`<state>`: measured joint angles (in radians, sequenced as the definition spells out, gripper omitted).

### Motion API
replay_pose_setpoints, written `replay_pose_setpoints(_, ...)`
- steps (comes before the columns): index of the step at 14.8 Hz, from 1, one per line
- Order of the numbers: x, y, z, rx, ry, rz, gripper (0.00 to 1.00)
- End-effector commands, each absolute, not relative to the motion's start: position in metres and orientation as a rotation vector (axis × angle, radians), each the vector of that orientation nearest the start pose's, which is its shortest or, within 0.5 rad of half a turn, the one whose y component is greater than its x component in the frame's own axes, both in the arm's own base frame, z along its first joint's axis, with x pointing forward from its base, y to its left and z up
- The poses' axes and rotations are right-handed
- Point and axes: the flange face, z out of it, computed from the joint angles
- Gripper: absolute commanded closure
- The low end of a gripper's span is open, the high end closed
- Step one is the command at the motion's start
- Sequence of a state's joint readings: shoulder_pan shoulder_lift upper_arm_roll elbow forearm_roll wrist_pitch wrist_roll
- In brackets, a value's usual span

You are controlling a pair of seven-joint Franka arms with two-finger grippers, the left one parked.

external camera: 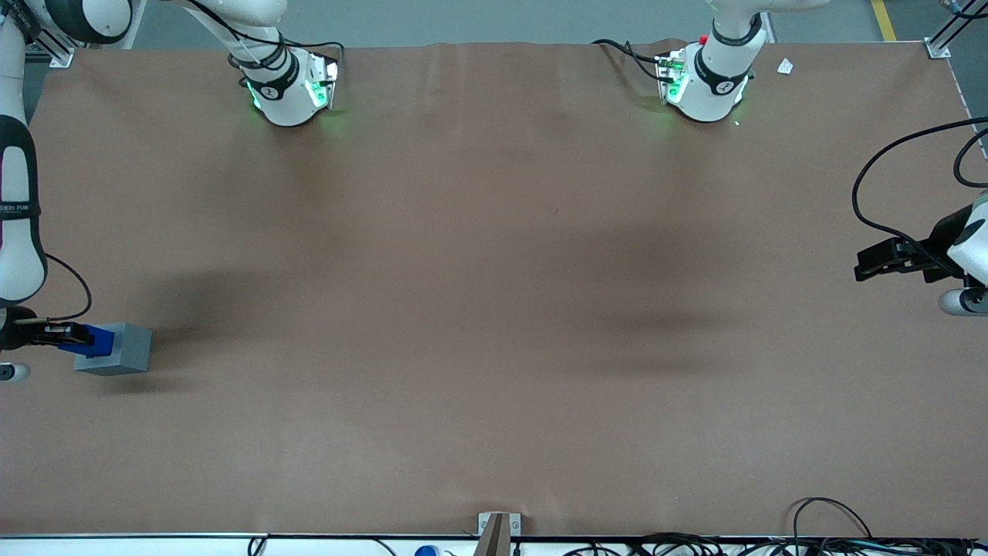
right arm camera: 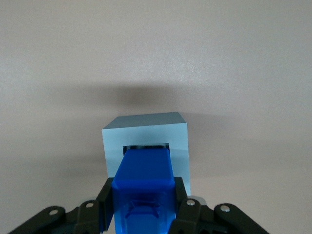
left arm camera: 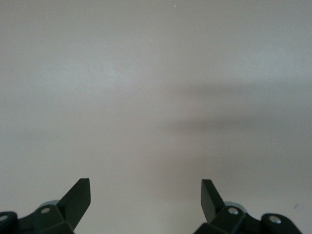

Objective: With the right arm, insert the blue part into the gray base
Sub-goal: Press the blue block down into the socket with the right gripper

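Blue plastic fills the nearest part of your right wrist view: the blue part (right arm camera: 144, 190) sits clamped between the two fingers of the claw (right arm camera: 144, 214), one black finger pressed to each flank. Its long axis runs straight out from the claw toward twelve o'clock, and its leading end meets the dark square recess in the gray base (right arm camera: 146, 146), which lies dead ahead on that same line. You appear to be at the insertion itself; the stub is held in the recess.

From the front, the claw (external camera: 77, 337) sits low at the working arm's end of the counter (external camera: 494, 309), with the blue part (external camera: 91, 341) at about nine o'clock from the gray base (external camera: 120, 349) and touching it. The right arm (external camera: 19, 208) rises above them.

Glossy and bright, the part has crisp edges and a moulded pocket in its upper face. The base is matte, boxy and roughly twice as wide, and hangs on the blue part above the brown cover.
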<state>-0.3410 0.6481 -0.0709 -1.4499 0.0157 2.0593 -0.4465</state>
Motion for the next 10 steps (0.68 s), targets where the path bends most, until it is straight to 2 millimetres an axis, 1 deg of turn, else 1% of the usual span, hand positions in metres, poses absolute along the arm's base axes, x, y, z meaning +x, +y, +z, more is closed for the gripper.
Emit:
replay_pose_setpoints(1, 0.6610, -0.2798, 0.2904, -3.139, -0.083, 0.059, 0.76)
replay_pose_setpoints(10, 0.6600, -0.2795, 0.2892, -3.134, -0.137, 0.070, 0.76)
